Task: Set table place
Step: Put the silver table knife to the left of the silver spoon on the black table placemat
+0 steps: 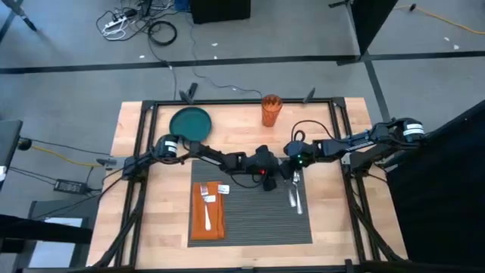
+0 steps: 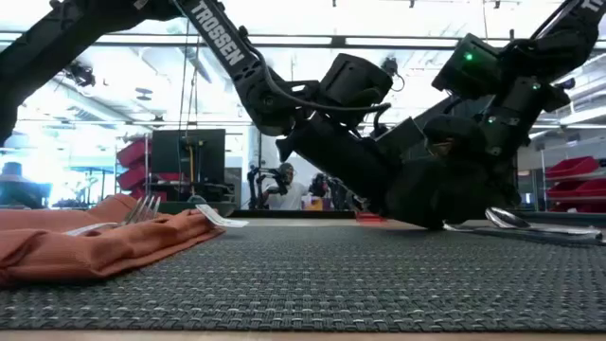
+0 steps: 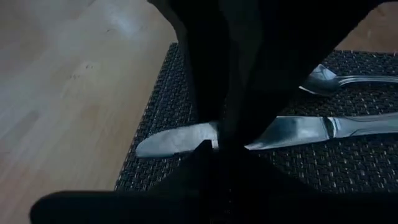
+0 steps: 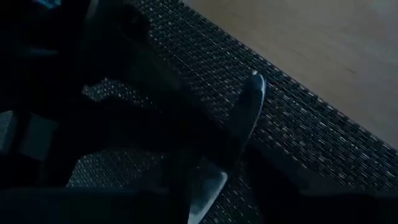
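Both grippers low at placemat (image 1: 254, 216) far edge. Left gripper (image 3: 217, 146) clamped on knife (image 3: 273, 132); right gripper (image 1: 292, 176) fingers unclear. Spoon (image 1: 297, 199) beside.

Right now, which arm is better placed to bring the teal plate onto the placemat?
Probably the left. The teal plate lies on the table's left side, close to the left arm's base. Both the left gripper and the right gripper are low over the placemat by the knife.
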Motion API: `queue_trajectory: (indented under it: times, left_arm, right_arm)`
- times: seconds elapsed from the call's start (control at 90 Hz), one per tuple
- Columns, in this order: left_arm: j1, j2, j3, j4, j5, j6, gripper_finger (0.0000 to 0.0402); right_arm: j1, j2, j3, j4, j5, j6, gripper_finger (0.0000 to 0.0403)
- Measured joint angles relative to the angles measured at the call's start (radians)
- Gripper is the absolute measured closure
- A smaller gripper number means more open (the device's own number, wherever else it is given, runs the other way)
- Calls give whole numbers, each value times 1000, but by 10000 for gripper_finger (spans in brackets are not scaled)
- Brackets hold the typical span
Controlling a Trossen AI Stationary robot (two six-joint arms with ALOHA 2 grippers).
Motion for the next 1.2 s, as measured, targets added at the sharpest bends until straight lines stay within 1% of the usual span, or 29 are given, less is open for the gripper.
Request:
queue_trajectory:
  times: [0.244,0.367,0.6,0.722,0.789,0.867,0.911,1.089,1.2]
  left_arm:
    - [0,2,0,2,-3,3,365]
    - [0,3,0,16,-2,3,365]
    - [0,4,0,24,-2,2,365]
    - [0,4,0,26,-2,2,365]
    - [0,4,0,26,-2,2,365]
    - [0,4,0,28,-3,2,365]
    - [0,4,-1,30,-4,2,365]
    - [0,0,-1,34,-5,4,365]
    - [-6,-32,-1,-12,0,17,365]
  right_arm:
    - [0,-1,-27,50,-16,-5,324]
    - [2,-3,-51,66,-2,13,340]
    - [4,-3,-77,86,33,29,340]
    - [7,-2,-77,92,41,6,343]
    - [13,-2,-77,93,50,-6,358]
    - [22,-2,-77,91,64,-9,388]
    - [29,-2,-77,91,81,-10,395]
    - [38,-1,-78,82,117,10,401]
    - [40,0,-62,74,120,18,403]
